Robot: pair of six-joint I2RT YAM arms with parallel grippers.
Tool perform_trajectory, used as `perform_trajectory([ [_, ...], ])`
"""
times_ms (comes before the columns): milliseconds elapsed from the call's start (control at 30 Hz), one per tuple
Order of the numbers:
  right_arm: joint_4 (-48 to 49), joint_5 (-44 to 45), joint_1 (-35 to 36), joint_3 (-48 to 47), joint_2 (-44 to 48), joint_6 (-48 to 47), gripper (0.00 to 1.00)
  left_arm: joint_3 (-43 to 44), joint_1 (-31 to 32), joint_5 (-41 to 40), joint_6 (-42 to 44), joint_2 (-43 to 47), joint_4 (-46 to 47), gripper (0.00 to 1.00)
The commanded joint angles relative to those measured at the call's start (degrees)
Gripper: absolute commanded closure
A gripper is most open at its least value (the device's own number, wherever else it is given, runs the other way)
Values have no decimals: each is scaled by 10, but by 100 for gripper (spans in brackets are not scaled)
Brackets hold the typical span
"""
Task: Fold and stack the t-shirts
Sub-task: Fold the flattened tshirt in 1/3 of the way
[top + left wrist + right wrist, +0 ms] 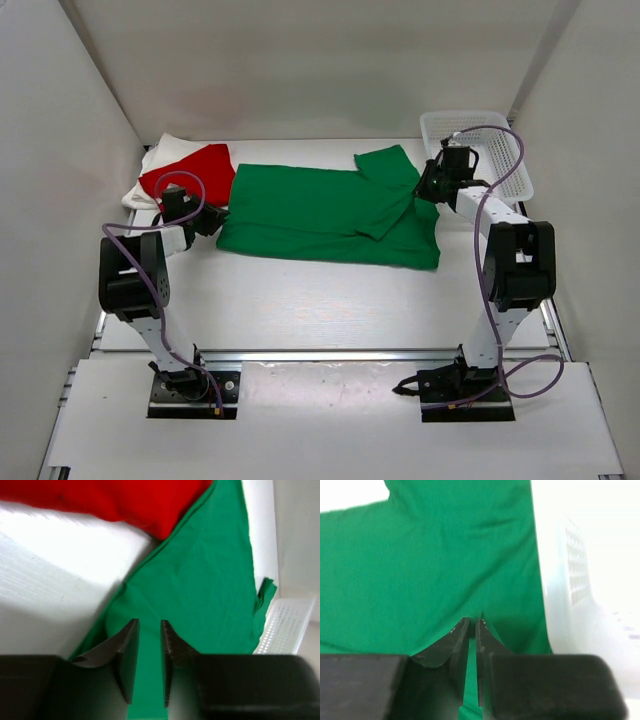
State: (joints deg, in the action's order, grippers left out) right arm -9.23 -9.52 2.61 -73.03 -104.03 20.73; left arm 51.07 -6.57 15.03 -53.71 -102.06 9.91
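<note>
Your green t-shirt (pixel 320 215) lies spread across the middle of the table (pixel 330 300), with one sleeve already turned in on the right. The red t-shirt (pixel 195 168) sits folded on the white t-shirt (pixel 158 152) at the far left. The green shirt's corner runs right up against the red one, so those two are touching.

Your right gripper (pixel 473 622) has its fingers drawn almost together over the shirt's right edge, and it is only hovering above the cloth. Your left gripper (pixel 149 625) is at the left edge with a narrow gap showing green. You cannot tell from here whether it grips the fabric or only hovers over it.

That is the first risk. If one side holds and the other does not, any lift will drag the shirt askew and spoil the fold.

The second risk is a thin pinch, which may catch only the top layer and let the turned-in sleeve fall open.

The third is the mesh basket (pixel 465 115) just beside the right edge, where a wide swing could snag it. On the left, a careless pull could tug the red shirt off its stack
</note>
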Motion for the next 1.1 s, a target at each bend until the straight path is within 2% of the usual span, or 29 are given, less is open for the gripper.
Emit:
perform_trajectory([
  [0, 9, 41, 9, -39, 5, -13, 89, 6, 6, 18, 1, 41, 40, 58],
  [33, 4, 52, 10, -40, 13, -10, 87, 6, 5, 19, 4, 48, 35, 52],
  [100, -1, 52, 8, -31, 36, -3, 79, 2, 5, 6, 11, 78, 27, 48],
  [133, -1, 54, 4, -25, 44, 0, 71, -10, 4, 0, 18, 92, 12, 45],
  [167, 0, 55, 4, -10, 64, 0, 65, -10, 4, -1, 25, 100, -1, 45],
  [233, 2, 55, 11, 24, 120, 4, 64, -55, 3, -5, 27, 133, 0, 47],
  [300, 31, 64, 22, 117, 174, 4, 74, -102, 7, -7, 30, 159, 5, 52],
  [333, 44, 64, 31, 145, 209, 12, 91, -132, 8, -13, 35, 178, 4, 53],
  [367, 54, 58, 34, 198, 244, 25, 100, -154, 7, -24, 40, 193, 6, 53],
  [500, 80, 57, 28, 355, 321, 52, 100, -192, 6, -23, 37, 188, 17, 46],
  [633, 115, 61, 5, 459, 387, 77, 79, -170, 4, -12, 41, 135, 7, 45],
  [767, 124, 57, -15, 492, 393, 78, 61, -159, 12, -24, 34, 107, 15, 46],
  [800, 130, 53, -25, 492, 386, 81, 59, -157, 14, -27, 34, 106, 18, 47],
  [933, 156, 26, -58, 488, 329, 78, 56, -141, 19, -27, 32, 79, 25, 56],
  [1033, 179, 18, -59, 467, 293, 82, 58, -133, 20, -25, 29, 69, 29, 80],
  [1067, 184, 19, -57, 463, 278, 83, 67, -133, 20, -34, 28, 70, 27, 83],
])
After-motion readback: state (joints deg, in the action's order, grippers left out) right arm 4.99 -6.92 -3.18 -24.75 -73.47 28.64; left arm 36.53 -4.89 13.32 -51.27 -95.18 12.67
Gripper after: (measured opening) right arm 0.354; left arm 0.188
